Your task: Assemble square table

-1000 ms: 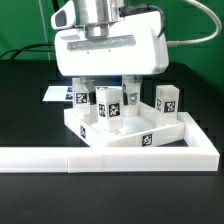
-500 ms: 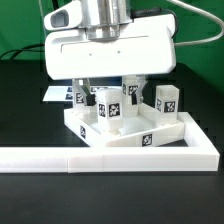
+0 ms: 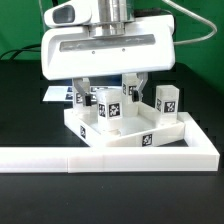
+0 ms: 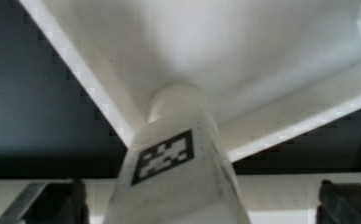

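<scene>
Four tagged legs [image 3: 110, 107] upright on square slab [image 3: 120, 137], slab on black worktop [image 3: 25, 110] against L-shaped barrier [image 3: 110, 155], at its corner on the exterior view's right. Tool [image 3: 107, 80] spread wide above slab, fingers [image 3: 84, 88] straddling one leg [image 4: 173, 150] near the exterior view's middle, gripping nothing. Marker board [image 3: 58, 95] flat behind slab, partly hidden. Wrist view: tagged leg between dark fingertips [image 4: 49, 202], apart from both.

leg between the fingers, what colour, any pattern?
White leg with a black square marker tag; clearest in the wrist view.
</scene>
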Available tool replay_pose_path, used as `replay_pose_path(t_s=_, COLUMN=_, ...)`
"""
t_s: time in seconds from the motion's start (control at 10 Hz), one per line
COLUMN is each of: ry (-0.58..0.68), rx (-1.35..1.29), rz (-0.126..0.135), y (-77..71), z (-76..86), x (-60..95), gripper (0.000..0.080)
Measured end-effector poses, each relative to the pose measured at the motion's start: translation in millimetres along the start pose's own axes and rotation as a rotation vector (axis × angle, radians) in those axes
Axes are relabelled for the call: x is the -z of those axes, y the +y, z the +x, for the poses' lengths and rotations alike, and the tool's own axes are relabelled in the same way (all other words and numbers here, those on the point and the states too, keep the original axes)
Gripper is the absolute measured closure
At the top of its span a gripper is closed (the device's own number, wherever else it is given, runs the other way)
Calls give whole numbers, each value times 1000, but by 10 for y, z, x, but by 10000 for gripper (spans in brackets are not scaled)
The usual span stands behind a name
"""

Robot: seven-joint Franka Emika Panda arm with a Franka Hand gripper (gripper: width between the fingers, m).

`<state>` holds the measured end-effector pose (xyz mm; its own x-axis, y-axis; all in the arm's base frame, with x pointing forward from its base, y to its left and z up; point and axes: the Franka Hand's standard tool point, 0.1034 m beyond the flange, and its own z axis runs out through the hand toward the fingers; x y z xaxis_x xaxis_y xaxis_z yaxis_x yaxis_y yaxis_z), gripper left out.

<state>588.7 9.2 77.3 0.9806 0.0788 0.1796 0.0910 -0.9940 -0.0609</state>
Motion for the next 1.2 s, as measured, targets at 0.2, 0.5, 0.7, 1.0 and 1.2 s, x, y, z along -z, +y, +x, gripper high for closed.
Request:
replay_pose_path(t_s=0.2, ry=-2, rx=162, rz=-8, y=46, z=-2, x=3, gripper=151)
replay_pose_path(t_s=0.5, ry=-5, rx=220, rz=-10, y=52, z=-8, x=-6, gripper=238)
replay_pose_path(t_s=0.7, ry=-6, rx=220, rz=-10, y=53, z=-13, x=-14, gripper=373)
replay_pose_path(t_s=1.0, ry=-7, rx=201, rz=-10, y=57, z=-15, x=-17, gripper=511)
replay_pose_path(t_s=1.2, ry=-6, rx=147, rz=-11, y=80, z=-13, x=-15, gripper=511)
